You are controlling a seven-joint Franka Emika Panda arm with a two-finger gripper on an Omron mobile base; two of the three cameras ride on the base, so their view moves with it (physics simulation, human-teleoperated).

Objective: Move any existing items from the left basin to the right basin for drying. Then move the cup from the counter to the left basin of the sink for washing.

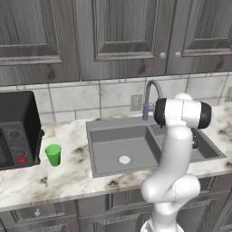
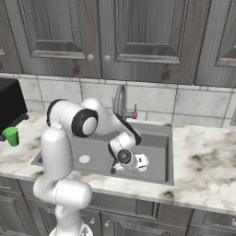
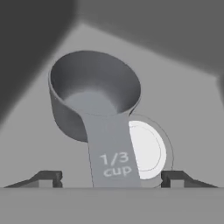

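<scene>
The grey metal cup (image 3: 94, 94) lies on the floor of the right basin (image 2: 156, 147), its flat handle marked "1/3 cup" pointing back at me beside the pale round drain (image 3: 148, 151). My gripper (image 3: 111, 179) hangs low over it, open, with both fingertips (image 3: 48, 178) standing wide of the handle and not touching it. In the right base view the gripper (image 2: 133, 161) is down inside the right basin. The green cup (image 1: 53, 155) stands upright on the counter (image 1: 68, 172) left of the sink. The left basin (image 1: 108, 145) holds nothing.
A tall curved faucet (image 1: 152, 97) rises behind the divider between the basins. A black microwave (image 1: 16, 129) stands on the counter at the far left, close to the green cup. Dark wood cabinets hang above the tiled wall.
</scene>
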